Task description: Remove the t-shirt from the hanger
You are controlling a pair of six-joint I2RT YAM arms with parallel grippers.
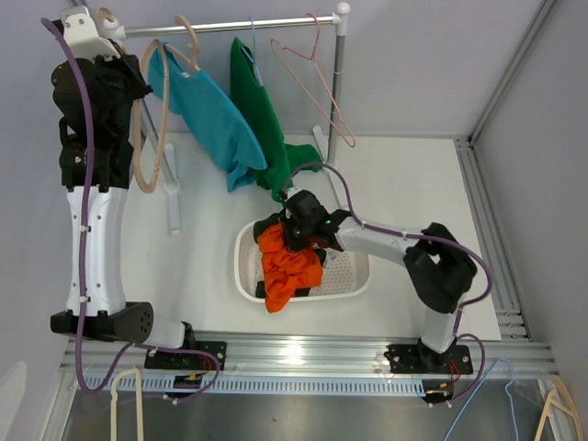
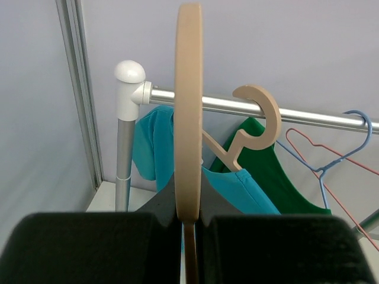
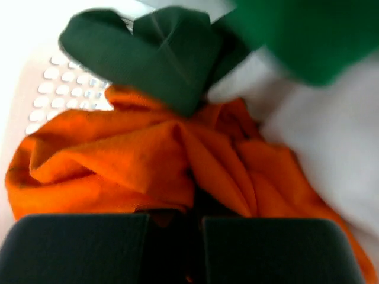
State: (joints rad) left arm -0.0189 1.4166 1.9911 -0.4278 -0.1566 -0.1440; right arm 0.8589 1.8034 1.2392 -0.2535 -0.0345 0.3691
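- Your left gripper [image 2: 189, 220] is raised beside the rail [image 2: 308, 115], its fingers [image 2: 89, 245] closed nearly all the way. They pinch the bare wooden hanger [image 2: 188, 118], which stands edge-on straight up out of them.
- Beyond that hand, a second wooden hanger [image 2: 254, 124] hooks over the rail and carries the blue t-shirt [image 2: 243, 192]. The green t-shirt [image 2: 278, 177] hangs just behind it.
- Your right gripper [image 3: 193, 216] is low over the white basket [image 1: 354, 276] and closed tight. A fold of the orange t-shirt [image 3: 136, 160] runs into the gap between its fingers.
- The orange t-shirt is off any hanger. It lies bunched directly ahead of and below the right hand, in the basket, with part draped over the near rim.
- Just past the orange fabric from that hand lies a dark green cloth [image 3: 160, 53]. The hem of the green t-shirt hangs above it to the right.
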